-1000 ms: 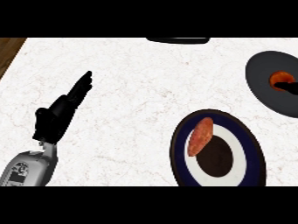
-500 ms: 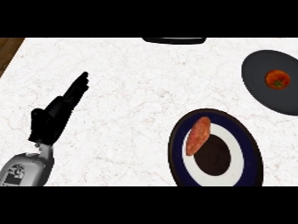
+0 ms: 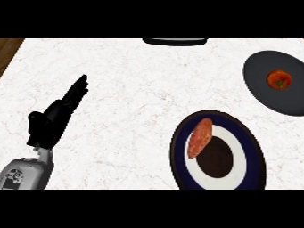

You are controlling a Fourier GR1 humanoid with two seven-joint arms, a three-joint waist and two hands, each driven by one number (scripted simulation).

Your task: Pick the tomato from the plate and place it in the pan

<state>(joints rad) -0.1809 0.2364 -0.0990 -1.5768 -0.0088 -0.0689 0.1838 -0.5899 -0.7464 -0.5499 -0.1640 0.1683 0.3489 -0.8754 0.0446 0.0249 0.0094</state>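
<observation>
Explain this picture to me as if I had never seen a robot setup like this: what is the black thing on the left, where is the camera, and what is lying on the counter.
The camera sits where the robot's head would be and looks steeply down at a white marble counter. The black shape at the left is the robot's left hand on the end of a grey forearm that comes in from the bottom edge. Its fingers are straight and it holds nothing; it is resting. The right hand is not in view.

On the counter at the lower right lies a round plate with a dark blue rim, a white ring and a dark middle. A reddish elongated piece of food lies on its left side. At the upper right is a dark grey pan, and the tomato already sits inside it. A dark object shows at the counter's far edge; I cannot tell what it is.
</observation>
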